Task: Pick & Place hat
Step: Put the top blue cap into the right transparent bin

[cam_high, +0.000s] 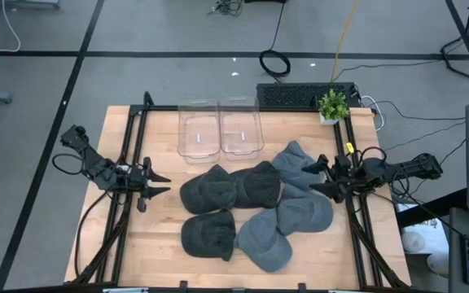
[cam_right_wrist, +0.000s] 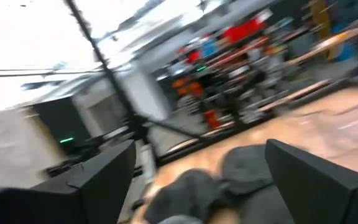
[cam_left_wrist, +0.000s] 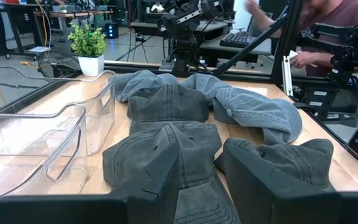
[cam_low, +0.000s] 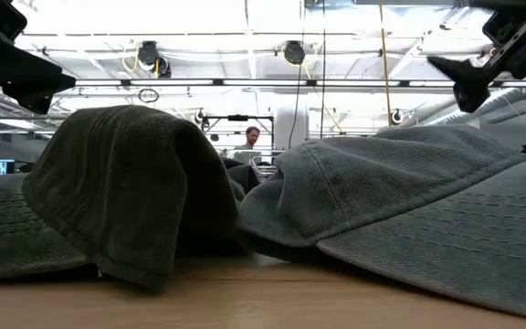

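Your right gripper (cam_high: 313,179), jaws wide and empty, hung just beside the nearest grey hat (cam_high: 293,162); your left gripper (cam_high: 159,184), narrower, empty, waited farther off.

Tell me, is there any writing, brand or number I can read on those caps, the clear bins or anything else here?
No text can be read anywhere.
Caps: no logo or lettering shows on any of them.
Clear bins: a small white label on each, too small to read.
Plant pot: plain white, no writing.
Keyboard behind the table: keys too small to read.
Coloured shapes in the room in the right wrist view: too blurred to read.
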